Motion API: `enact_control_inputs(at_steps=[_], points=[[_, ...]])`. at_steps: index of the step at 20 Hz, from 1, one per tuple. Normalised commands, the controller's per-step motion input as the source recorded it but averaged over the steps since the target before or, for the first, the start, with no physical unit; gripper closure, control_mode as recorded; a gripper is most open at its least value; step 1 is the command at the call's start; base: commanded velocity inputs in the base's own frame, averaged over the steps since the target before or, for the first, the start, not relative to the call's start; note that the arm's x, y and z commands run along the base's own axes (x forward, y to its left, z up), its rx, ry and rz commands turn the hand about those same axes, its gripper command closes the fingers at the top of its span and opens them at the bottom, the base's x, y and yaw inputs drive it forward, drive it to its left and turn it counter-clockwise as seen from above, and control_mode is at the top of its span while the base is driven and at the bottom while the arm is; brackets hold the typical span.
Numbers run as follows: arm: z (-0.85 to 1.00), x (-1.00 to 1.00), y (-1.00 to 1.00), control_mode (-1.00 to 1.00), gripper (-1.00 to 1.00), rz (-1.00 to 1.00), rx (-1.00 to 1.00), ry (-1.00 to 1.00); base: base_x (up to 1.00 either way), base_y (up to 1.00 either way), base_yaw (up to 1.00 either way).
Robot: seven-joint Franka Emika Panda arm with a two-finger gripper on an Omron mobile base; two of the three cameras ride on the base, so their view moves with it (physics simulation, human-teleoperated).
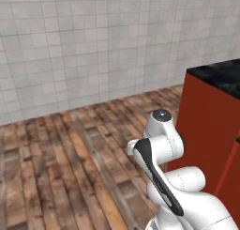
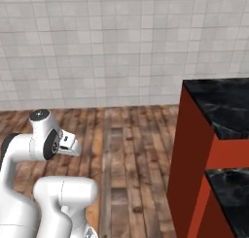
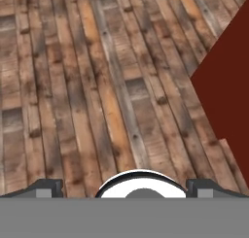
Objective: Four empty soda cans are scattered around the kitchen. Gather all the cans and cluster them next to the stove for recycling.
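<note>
The white tile wall backs a wood plank floor. The arm is folded low over the floor. At right stands a red cabinet topped by a black marbled counter. In the hand view, the gripper points at the floor, its fingertips set wide apart and holding nothing, the cabinet side just to the right.

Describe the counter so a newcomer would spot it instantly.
Start from the white tiled wall and follow the wood floor rightward. There the red cabinet rises, and the counter is its top: black with pale marbling, the higher of two dark glossy surfaces here.
</note>
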Motion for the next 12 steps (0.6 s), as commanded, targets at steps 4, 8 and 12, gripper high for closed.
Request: enact_control_inputs(at_steps=[4,8,12], points=[[0.0,0.0,0.0,1.0,-1.0,0.0,0.0,0.0,0.72,0.25,0.0],[0.0,0.0,0.0,1.0,-1.0,0.0,0.0,0.0,0.72,0.25,0.0],[0.0,0.0,0.0,1.0,-1.0,0.0,0.0,0.0,0.72,0.25,0.0]])
